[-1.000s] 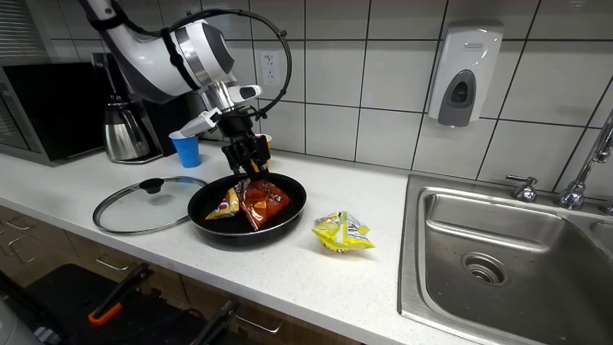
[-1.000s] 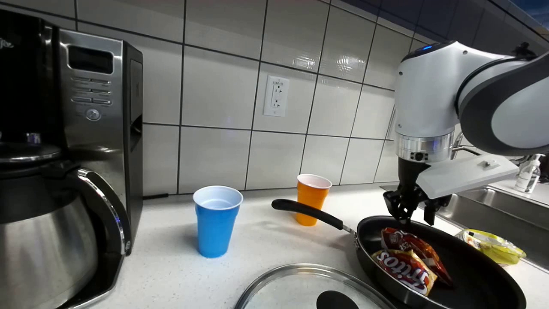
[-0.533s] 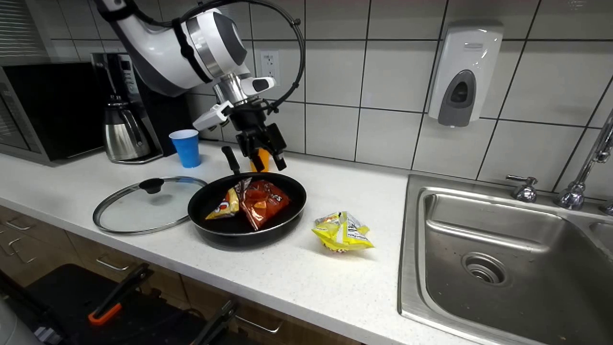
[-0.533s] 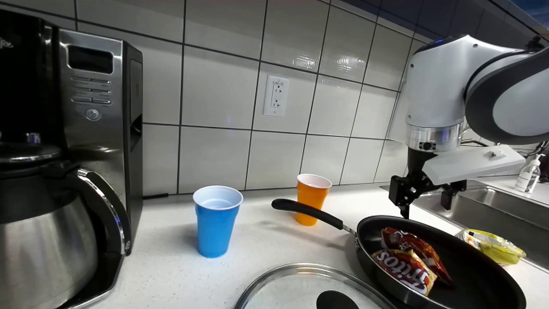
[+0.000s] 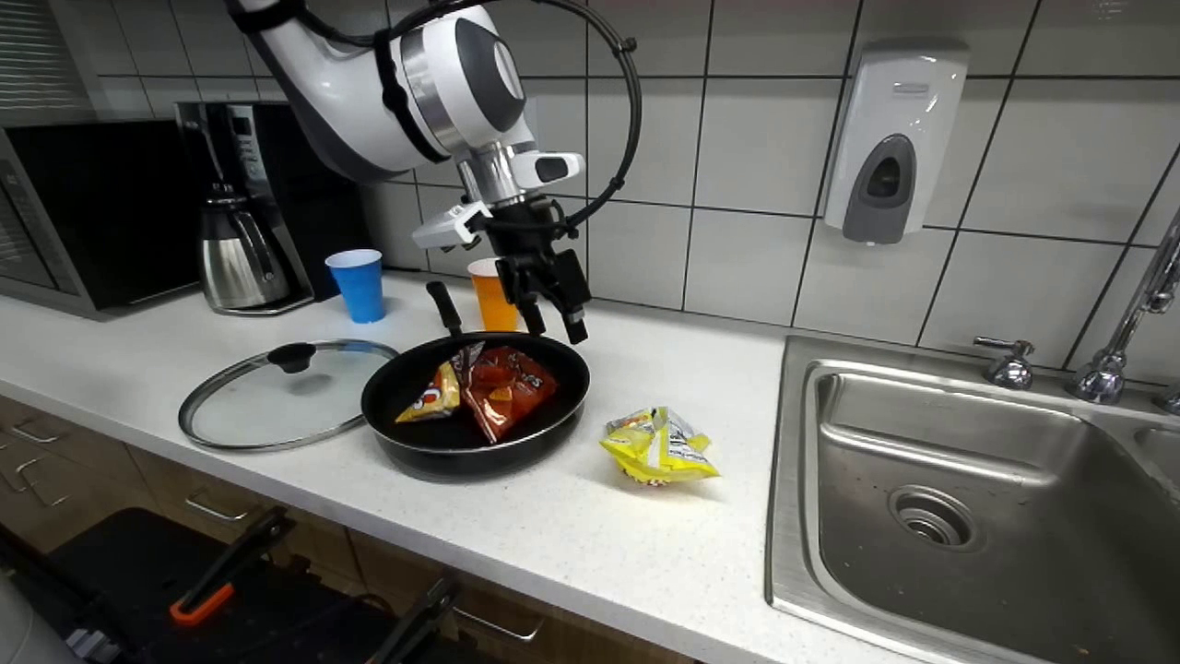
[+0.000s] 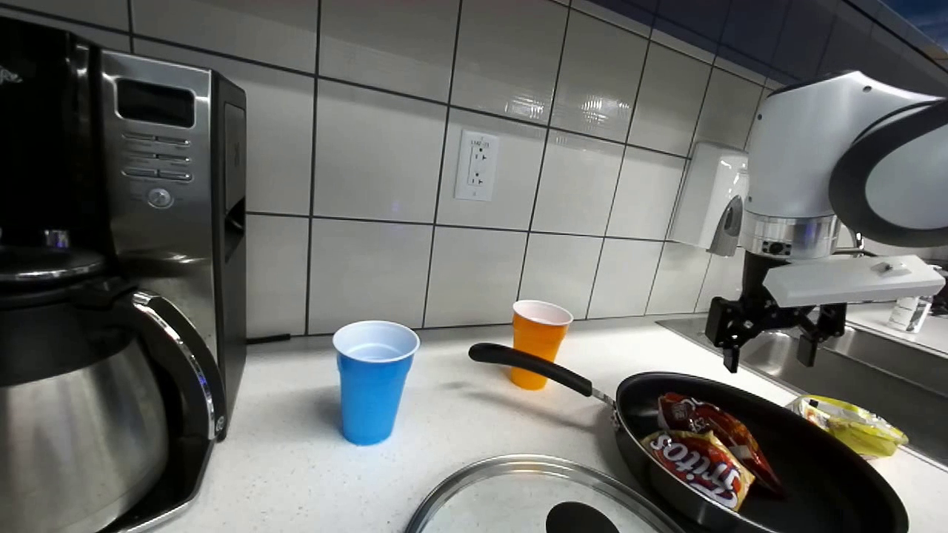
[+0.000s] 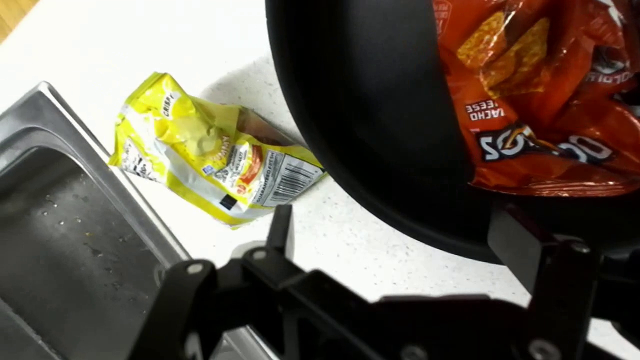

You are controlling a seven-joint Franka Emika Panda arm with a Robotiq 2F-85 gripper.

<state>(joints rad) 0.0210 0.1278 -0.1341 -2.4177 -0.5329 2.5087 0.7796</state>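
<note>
One Fritos bag (image 6: 700, 466), Doritos bag (image 7: 542, 110), "CRISPY" bag (image 7: 210, 155)

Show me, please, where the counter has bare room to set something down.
Bare counter lies between the yellow bag, the front edge and the sink; another patch runs behind that bag to the tiled wall. It is crowded around the pan: the lid lies beside it, the orange cup stands by its handle, and the open gripper hangs near its rim.

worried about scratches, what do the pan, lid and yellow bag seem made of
Pan: probably coated metal, matte black inside, thin shiny rim. Lid: transparent and glossy, glass or clear plastic, metallic-looking rim. Yellow bag: likely plastic film, shiny and crinkled.
</note>
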